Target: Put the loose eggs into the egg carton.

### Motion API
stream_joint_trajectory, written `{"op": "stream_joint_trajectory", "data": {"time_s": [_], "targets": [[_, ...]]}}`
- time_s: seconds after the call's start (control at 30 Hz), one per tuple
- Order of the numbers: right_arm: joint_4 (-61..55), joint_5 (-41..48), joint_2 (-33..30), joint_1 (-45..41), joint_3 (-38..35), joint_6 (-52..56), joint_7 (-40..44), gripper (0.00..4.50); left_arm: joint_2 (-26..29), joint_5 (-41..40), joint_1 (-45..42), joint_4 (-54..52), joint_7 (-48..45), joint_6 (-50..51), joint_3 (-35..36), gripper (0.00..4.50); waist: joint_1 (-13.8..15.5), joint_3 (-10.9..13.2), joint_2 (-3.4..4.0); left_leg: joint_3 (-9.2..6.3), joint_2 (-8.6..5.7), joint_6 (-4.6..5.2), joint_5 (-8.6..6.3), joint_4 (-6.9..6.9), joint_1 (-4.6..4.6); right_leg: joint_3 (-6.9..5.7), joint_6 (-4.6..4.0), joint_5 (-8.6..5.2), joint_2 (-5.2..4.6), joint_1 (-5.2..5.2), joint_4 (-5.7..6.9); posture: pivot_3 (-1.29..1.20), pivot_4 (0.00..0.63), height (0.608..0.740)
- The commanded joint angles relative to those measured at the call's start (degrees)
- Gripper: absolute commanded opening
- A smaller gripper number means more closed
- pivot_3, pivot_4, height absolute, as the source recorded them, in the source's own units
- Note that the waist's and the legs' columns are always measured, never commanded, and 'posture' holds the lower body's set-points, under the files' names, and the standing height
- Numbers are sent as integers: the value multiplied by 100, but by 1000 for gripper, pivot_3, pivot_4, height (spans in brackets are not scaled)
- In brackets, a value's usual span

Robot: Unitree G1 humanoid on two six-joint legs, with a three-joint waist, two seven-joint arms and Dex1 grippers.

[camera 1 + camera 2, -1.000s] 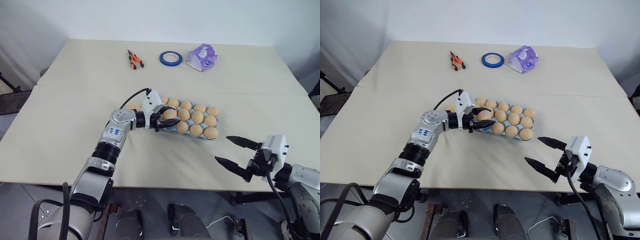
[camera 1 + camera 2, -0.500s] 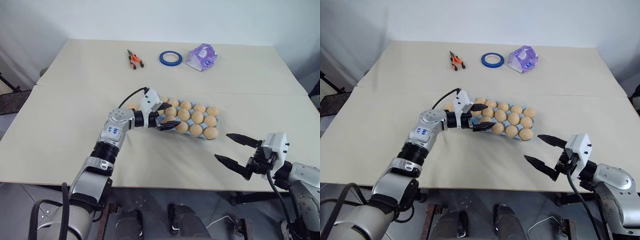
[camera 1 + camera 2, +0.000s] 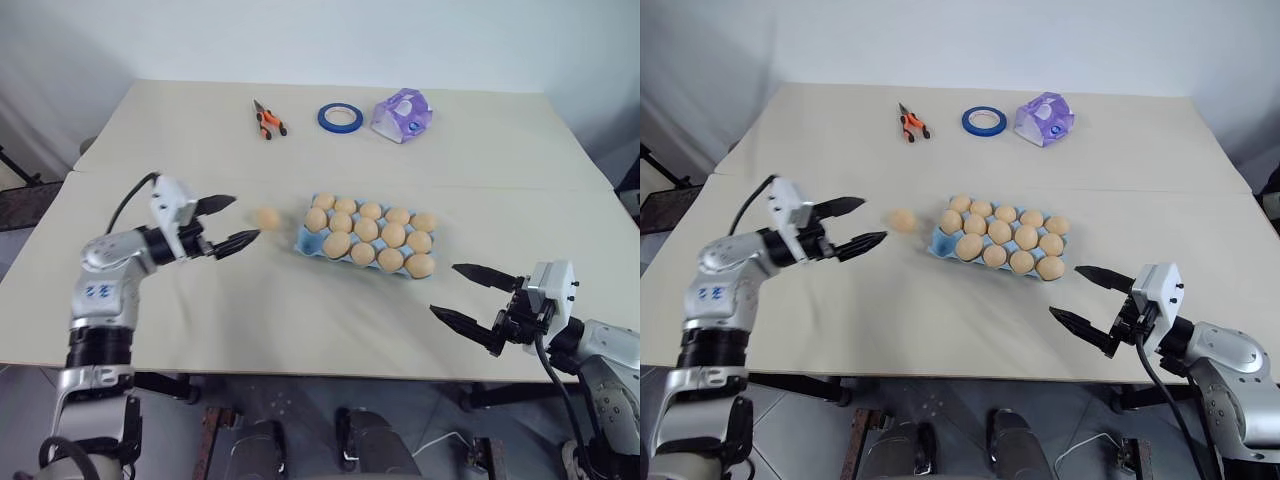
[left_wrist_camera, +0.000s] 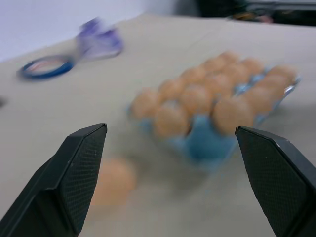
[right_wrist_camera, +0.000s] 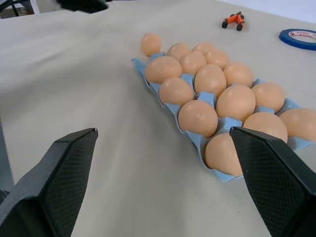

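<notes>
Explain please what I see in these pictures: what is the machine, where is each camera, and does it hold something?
This is a humanoid robot with two arms, each ending in a two-fingered black hand. Two pictures come from cameras in its head, looking down over a beige table. Two more come from cameras on the wrists, looking out between the fingers. On the table lies a light-blue egg carton filled with eggs, and one loose egg lies beside it, on its left. At the far side lie orange pliers, a blue tape ring and a purple packet. The left hand and the right hand are both open and hold nothing.
</notes>
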Motion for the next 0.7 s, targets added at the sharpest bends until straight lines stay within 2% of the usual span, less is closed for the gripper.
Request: {"op": "stream_joint_trajectory", "data": {"time_s": [0.03,0.2,0.4,0.57,0.7], "targets": [[-25,88,-39,-40,-128,-60,82,4500,259,-344,436,-204,-73,-263,556,4433,4,0,0,-1,-3,0,0,0,1,-2,-1,-1,-5,1,0,0,150,740],[60,69,-34,-136,-73,-59,140,4500,556,-591,1158,-61,-301,-367,1025,4433,3,-1,-1,-1,-5,-10,-9,-5,-2,-5,-3,-1,-16,1,-5,0,150,740],[197,36,-32,-299,-8,-67,206,4500,695,-702,1398,20,-411,-430,1164,4433,6,-1,-2,-3,-5,-21,-16,-7,-1,-8,-10,-5,-19,0,-6,0,150,740],[249,12,-21,-358,-7,-68,244,4500,602,-663,1164,-107,-318,-462,971,4433,2,-1,-2,-3,-5,-22,-16,-16,-2,-8,-10,-5,-19,0,-17,0,150,740],[268,-12,6,-398,42,-72,233,4500,171,-256,355,179,95,-579,368,4433,72,-1,-2,-4,-7,-21,-16,-16,-5,-12,-8,-4,-19,2,-19,0,150,740]]}}
